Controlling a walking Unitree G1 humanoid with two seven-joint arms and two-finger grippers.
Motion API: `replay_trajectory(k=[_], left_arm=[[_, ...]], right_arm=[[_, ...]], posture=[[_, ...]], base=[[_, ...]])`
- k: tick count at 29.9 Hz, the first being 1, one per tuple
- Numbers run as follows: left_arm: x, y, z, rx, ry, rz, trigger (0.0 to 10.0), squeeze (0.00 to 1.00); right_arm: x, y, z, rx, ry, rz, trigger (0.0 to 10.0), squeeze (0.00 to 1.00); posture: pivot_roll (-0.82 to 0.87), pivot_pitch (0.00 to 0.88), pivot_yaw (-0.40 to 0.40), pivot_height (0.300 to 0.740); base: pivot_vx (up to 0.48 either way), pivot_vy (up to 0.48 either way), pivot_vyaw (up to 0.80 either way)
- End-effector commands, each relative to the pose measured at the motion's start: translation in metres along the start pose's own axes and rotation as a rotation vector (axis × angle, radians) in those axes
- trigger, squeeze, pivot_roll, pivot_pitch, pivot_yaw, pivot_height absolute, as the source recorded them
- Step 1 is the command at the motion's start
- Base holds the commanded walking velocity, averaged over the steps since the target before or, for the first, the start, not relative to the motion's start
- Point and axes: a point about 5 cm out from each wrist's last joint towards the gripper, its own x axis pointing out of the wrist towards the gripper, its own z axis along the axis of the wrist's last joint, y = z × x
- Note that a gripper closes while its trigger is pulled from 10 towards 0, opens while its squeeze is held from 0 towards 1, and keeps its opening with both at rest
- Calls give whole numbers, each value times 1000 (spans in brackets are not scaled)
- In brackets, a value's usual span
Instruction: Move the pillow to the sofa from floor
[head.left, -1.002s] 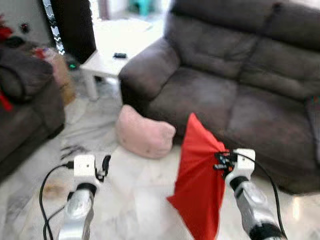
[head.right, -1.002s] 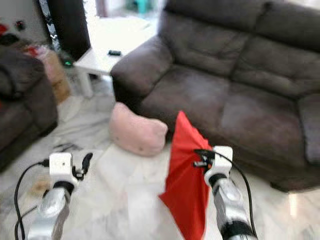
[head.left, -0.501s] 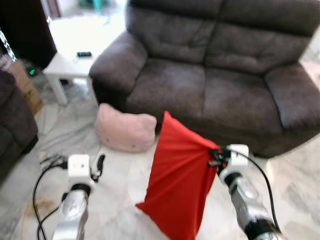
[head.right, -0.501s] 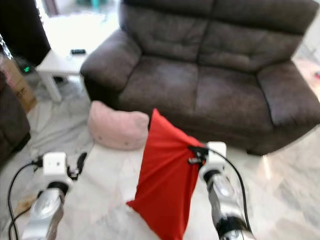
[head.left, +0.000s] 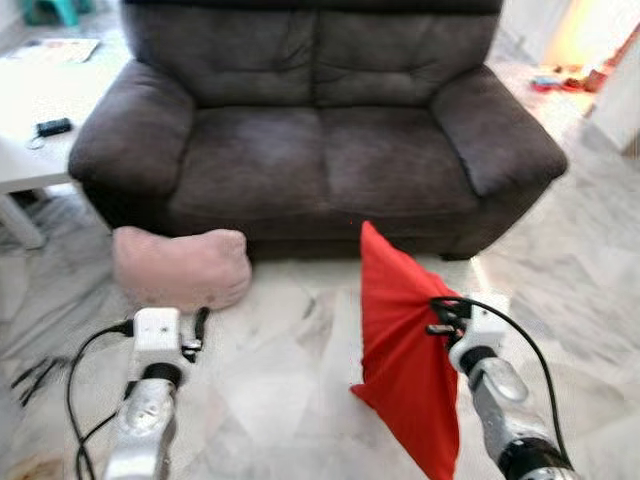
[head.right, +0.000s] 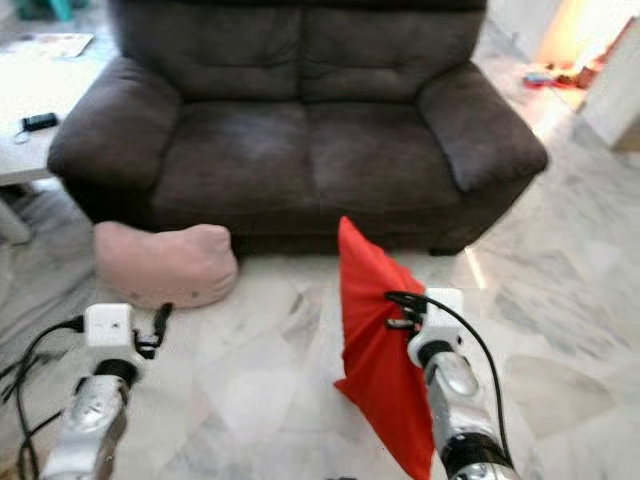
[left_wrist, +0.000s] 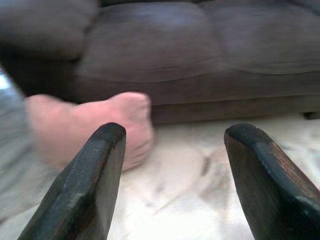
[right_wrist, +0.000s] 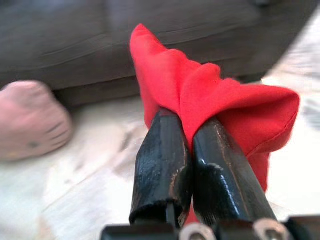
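Hanging from the right pincer (head.left: 437, 318), a red pillow (head.left: 405, 350) was held clear above the marble floor (head.left: 290, 380), its fabric bunched and pinched between the two black fingers (right_wrist: 165, 165), which were pressed together on a fold of the cloth. The pillow drooped downward from the grip, with one corner pointing up toward the sofa and the lower corner dangling near the bottom of the head view. It was held in front of the dark grey two-seat sofa (head.left: 310, 130), short of the seat cushions and level with the sofa's right half.

The left pincer (head.left: 198, 330) was raised over the floor on the robot's left, its fingers (left_wrist: 85, 185) spread wide apart with nothing between them. Beyond it, a pink pillow (head.left: 180, 268) was seen lying on the floor, just in front of the sofa's base below the left armrest.

At the far left, the corner of a white tabletop (head.left: 25, 165) was visible beside the sofa, with a small dark object (head.left: 52, 127) lying on it. Black cables (head.left: 35, 375) were seen hanging along the left arm. The head views were somewhat blurred.
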Motion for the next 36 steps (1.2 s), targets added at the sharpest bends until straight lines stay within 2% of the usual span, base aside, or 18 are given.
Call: replay_trajectory(k=[1, 7, 13, 16, 21, 26, 31, 33, 36], left_arm=[[-2, 3, -4, 1, 15, 8, 10000, 0], [-1, 2, -2, -1, 12, 3, 10000, 0], [2, 4, 5, -19, -5, -2, 10000, 0], [5, 6, 11, -29, -16, -21, 10000, 0], [7, 6, 27, -30, -46, -144, 10000, 0], [5, 4, 47, -40, -61, -336, 10000, 0], [1, -4, 48, -13, -10, -459, 10000, 0], [-2, -6, 49, -47, 17, -512, 10000, 0], [-4, -6, 49, -56, 40, -549, 10000, 0]], right_arm=[[7, 2, 29, -15, -133, 12, 10000, 0], [7, 2, 30, -23, -139, 18, 10000, 0], [8, 3, 34, -37, -157, 45, 10000, 0], [8, 7, 37, -62, -159, 105, 10000, 0], [7, 10, 43, -102, -156, 223, 10000, 0], [0, 12, 44, -186, -115, 404, 10000, 0], [-6, 18, 42, -233, -79, 533, 10000, 0], [-9, 20, 40, -260, -52, 594, 10000, 0], [-13, 21, 37, -277, -23, 653, 10000, 0]], posture=[[49, 78, -72, 740], [46, 78, -74, 740], [44, 77, -75, 740], [43, 74, -74, 740], [43, 69, -74, 740], [42, 61, -71, 740], [44, 56, -71, 740], [44, 57, -70, 740], [46, 60, -71, 740]], base=[[0, 0, -800], [0, 0, -791], [0, 0, 0], [0, 0, 0], [0, 0, 0], [0, 0, 0], [0, 0, 0], [0, 0, 0], [0, 0, 0]])
